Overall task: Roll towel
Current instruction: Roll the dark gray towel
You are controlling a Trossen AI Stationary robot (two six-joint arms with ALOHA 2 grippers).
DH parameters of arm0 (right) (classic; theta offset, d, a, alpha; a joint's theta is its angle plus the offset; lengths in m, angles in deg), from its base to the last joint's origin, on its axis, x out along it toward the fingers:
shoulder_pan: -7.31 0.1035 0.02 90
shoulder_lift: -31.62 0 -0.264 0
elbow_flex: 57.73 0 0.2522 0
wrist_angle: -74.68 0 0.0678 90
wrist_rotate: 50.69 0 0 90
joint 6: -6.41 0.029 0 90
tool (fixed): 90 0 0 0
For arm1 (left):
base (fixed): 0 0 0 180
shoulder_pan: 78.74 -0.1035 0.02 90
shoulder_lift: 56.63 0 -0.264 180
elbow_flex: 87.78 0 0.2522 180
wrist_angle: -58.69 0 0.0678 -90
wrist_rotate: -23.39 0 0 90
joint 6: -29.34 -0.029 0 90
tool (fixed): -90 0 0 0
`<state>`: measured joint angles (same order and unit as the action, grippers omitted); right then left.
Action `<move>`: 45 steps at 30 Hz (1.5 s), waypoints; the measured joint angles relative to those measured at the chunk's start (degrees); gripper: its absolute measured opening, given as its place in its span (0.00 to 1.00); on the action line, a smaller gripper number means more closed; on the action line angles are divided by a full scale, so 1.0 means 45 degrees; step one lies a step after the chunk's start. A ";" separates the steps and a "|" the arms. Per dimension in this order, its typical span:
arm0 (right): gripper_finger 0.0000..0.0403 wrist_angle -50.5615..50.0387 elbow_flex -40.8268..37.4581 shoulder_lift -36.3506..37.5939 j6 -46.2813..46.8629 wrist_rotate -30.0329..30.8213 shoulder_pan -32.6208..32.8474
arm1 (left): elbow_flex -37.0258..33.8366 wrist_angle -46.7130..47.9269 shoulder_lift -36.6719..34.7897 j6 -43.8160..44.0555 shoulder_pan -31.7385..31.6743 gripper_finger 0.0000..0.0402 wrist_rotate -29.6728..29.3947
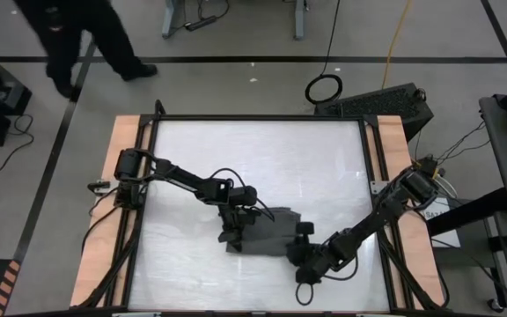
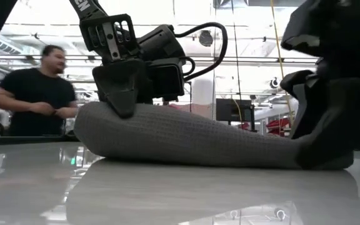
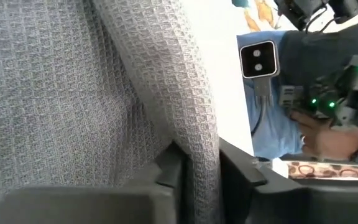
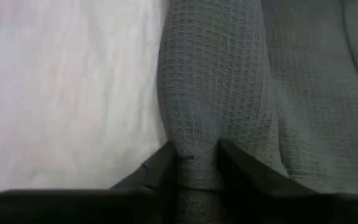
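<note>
high view | left tool (image 1: 234, 227) pinching towel (image 1: 267, 234) | right tool (image 1: 299, 236) closing on towel's other end

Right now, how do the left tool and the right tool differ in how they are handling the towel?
The left tool grips the towel at its left end, where the low view shows the cloth bulging high; the right tool is closing on the right end, where it lies low on the table. The left arm reaches in from the table's left edge, the right from its right edge. Both have a fold of cloth between their fingers.
</note>
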<state>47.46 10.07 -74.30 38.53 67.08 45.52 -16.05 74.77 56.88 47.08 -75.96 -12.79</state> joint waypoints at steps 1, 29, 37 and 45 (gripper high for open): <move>0.25 0.0015 0.0001 -0.0026 0.0122 -0.0270 -0.0067 | 0.0048 0.0019 0.0000 -0.0088 -0.0005 0.22 0.0000; 0.02 0.1930 -0.0063 -0.0108 0.3652 -0.2017 -0.0167 | 0.0446 0.4024 -0.5362 -0.6128 0.1963 0.51 -0.7389; 0.03 0.2037 -0.0058 -0.0108 0.4656 -0.2423 -0.0167 | -0.0088 0.3115 -0.4711 -0.7070 0.3782 0.51 -1.0087; 0.04 0.2092 -0.0058 -0.0104 0.5051 -0.2625 -0.0162 | -0.0102 0.2768 -0.4042 -0.7059 0.4479 0.51 -1.0073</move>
<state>56.88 9.81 -74.76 61.26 55.27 44.79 -16.51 87.23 38.69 15.32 -55.80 -58.12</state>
